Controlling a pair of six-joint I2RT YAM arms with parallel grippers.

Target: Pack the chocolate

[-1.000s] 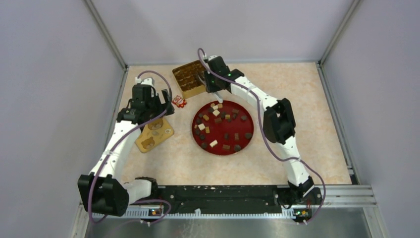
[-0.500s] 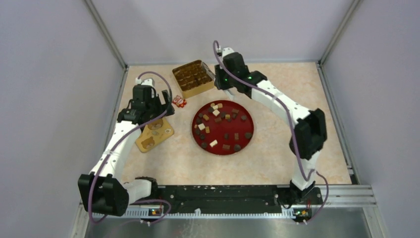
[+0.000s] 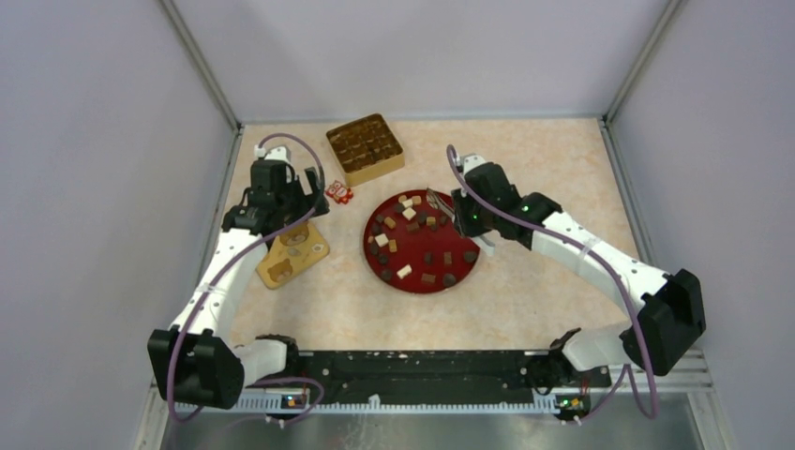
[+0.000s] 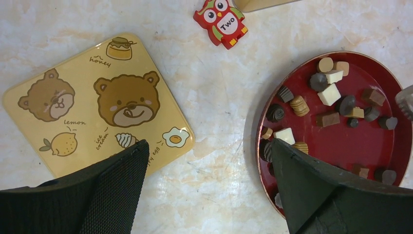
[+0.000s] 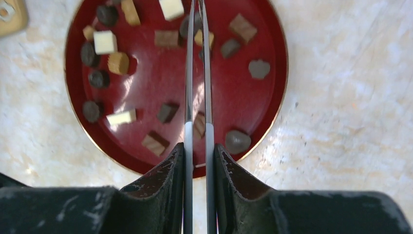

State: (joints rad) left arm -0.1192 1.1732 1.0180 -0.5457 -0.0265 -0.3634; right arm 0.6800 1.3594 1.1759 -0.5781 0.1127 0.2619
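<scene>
Several chocolates (image 3: 411,214), dark brown lumps and tan or white cubes, lie on a red plate (image 3: 409,252). They also show in the left wrist view (image 4: 330,94) and the right wrist view (image 5: 104,42). My right gripper (image 3: 466,217) hovers over the plate's right side, shut on metal tweezers (image 5: 196,78) that point across the plate; I cannot tell whether the tips hold a piece. My left gripper (image 4: 208,146) is open and empty above the table, between the bear-printed lid (image 4: 97,102) and the plate (image 4: 341,141).
A gold compartment box (image 3: 366,147) with dark pieces in it stands at the back, left of centre. A red-and-white owl item lies between box and lid, and it shows in the left wrist view (image 4: 220,22). The lid (image 3: 292,253) lies left of the plate.
My right arm has swung away from the gold box, to the right and nearer, and now holds the tweezers over the plate's right side. The left arm has not moved.
</scene>
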